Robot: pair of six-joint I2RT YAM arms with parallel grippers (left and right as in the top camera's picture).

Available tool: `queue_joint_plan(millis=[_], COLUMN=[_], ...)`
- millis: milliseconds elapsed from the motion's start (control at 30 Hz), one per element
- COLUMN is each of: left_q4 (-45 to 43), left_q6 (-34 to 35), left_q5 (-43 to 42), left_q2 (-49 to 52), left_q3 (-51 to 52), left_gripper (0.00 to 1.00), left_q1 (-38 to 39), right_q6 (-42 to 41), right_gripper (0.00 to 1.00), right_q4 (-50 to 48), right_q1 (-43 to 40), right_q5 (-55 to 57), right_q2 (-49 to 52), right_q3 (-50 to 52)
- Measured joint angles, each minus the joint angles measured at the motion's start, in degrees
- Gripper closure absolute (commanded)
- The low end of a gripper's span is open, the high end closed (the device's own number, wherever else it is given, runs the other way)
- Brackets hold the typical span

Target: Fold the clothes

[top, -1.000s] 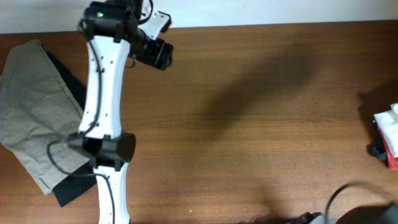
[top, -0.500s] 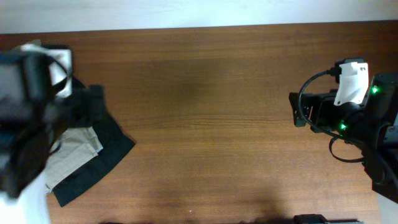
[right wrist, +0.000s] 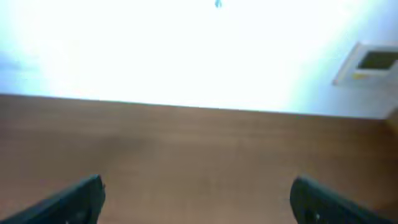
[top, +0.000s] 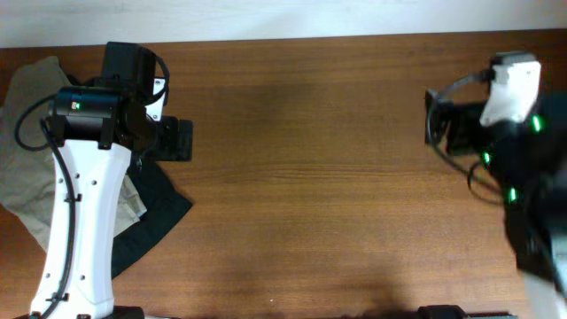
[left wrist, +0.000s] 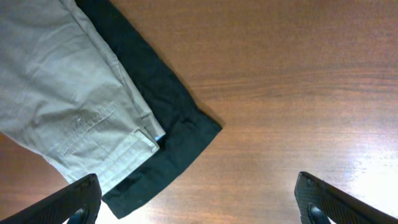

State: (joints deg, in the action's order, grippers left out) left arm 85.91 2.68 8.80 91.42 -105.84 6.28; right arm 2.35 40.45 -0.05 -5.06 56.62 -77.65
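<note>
A khaki-beige garment point(top: 25, 173) lies folded flat at the table's left edge, on top of a black garment point(top: 158, 215) that sticks out to its right. Both show in the left wrist view, the khaki one point(left wrist: 62, 93) at upper left and the black one point(left wrist: 168, 106) beside it. My left gripper point(top: 175, 140) hovers open and empty above the black garment's right edge; in its wrist view point(left wrist: 199, 205) the fingers stand far apart. My right gripper point(top: 438, 124) is open and empty over bare table at the right, seen also in its wrist view point(right wrist: 199, 199). The white T-shirt is out of view.
The wooden table point(top: 310, 177) stretches between the two arms. A white wall runs along the back, with a white wall plate point(right wrist: 370, 62) in the right wrist view. The right arm covers the table's right edge.
The left arm swung from reaching toward the back edge to hovering over the khaki and black garments. The right arm came in at the right, hiding the red and white things there.
</note>
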Motion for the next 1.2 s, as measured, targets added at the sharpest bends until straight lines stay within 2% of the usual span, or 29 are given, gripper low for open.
queue_joint_plan(millis=[33,67,100,200,233,267,367,467,533,1100,1133,1200], left_q4=[0.0,0.09,0.24,0.26,0.2,0.22,0.13,0.07,0.13,-0.28,-2.95,-16.5], left_q6=[0.0,0.02,0.02,0.02,0.02,0.02,0.02,0.02,0.02,0.0,0.02,0.0], left_q5=[-0.04,-0.04,-0.2,-0.35,-0.42,-0.39,-0.44,-0.44,-0.42,-0.2,-0.22,-0.48], left_q2=[0.0,-0.02,0.04,0.0,0.0,0.0,0.07,0.09,0.09,-0.42,-1.84,-8.31], left_q3=[0.02,0.0,0.11,0.31,0.33,0.31,0.31,0.31,0.33,0.35,0.7,2.91], left_gripper=[0.01,0.01,0.01,0.01,0.01,0.01,0.01,0.01,0.01,0.01,0.01,0.01], left_q1=[0.0,0.0,0.0,0.0,0.0,0.0,0.0,0.0,0.0,0.0,0.0,0.0], right_q6=[0.72,1.14,1.31,0.87,0.79,0.83,0.68,-0.22,-0.87,-1.07,-1.07,-1.07], right_gripper=[0.01,0.01,0.01,0.01,0.01,0.01,0.01,0.01,0.01,0.01,0.01,0.01], right_q4=[-0.61,-5.57,-9.2,-8.98,-9.09,-10.6,-12.24,-20.26,-22.51,-22.51,-22.51,-22.51], right_q1=[0.0,0.0,0.0,0.0,0.0,0.0,0.0,0.0,0.0,0.0,0.0,0.0], right_q5=[0.5,1.03,1.25,1.62,1.62,1.64,1.64,1.66,1.79,2.08,2.08,2.1], right_q2=[-5.33,-11.85,-20.2,-34.69,-38.64,-46.53,-54.62,-55.74,-55.78,-55.78,-55.78,-55.82], right_q3=[4.26,11.47,22.73,41.9,45.24,51.87,60.76,70.34,71.49,71.67,71.67,71.67])
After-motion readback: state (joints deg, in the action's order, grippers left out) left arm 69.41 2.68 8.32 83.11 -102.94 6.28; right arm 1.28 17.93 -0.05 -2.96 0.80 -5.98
